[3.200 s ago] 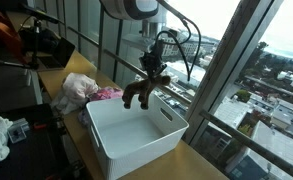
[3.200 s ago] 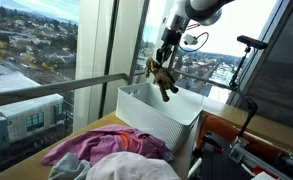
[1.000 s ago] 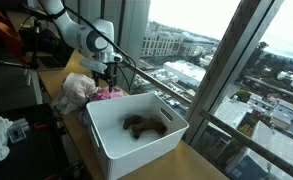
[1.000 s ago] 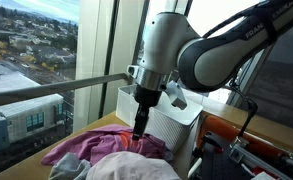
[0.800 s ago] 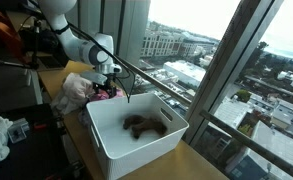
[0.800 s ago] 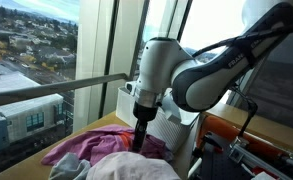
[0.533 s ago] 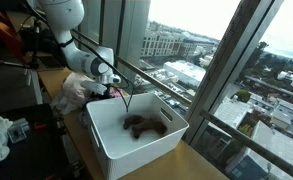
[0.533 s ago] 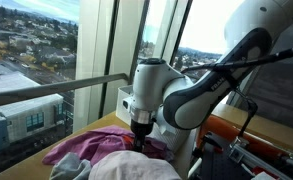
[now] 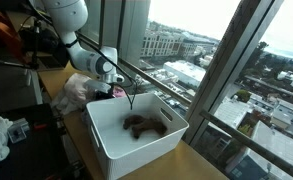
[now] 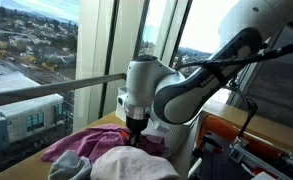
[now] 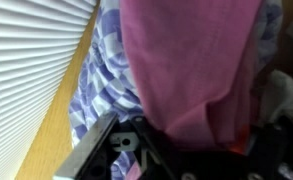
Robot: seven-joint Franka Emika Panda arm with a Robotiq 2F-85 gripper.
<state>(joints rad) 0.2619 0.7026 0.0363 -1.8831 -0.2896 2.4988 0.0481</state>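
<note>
The gripper [image 10: 136,137] points straight down and is sunk into a heap of laundry, its tips lost in the folds of a pink cloth [image 10: 86,150]. The jaws are partly spread, but whether they are closing on the fabric cannot be told: both exterior views hide them, and in the wrist view the pink cloth [image 11: 191,70] fills most of the frame, pressed right up against the dark gripper body at the bottom edge.

Just beside the pink cloth in that view lies a blue-and-white checked cloth [image 11: 111,85], and past it a strip of the wooden tabletop [image 11: 71,120]. In an exterior view a pale cloth [image 10: 136,165] lies heaped in front of the pink one, touching it.

The heap lies on the tabletop just beside a white bin [image 9: 106,145]. A brown plush toy [image 9: 144,125] lies on the floor of the bin. Both stand along a tall window [image 9: 216,50] with a city beyond.
</note>
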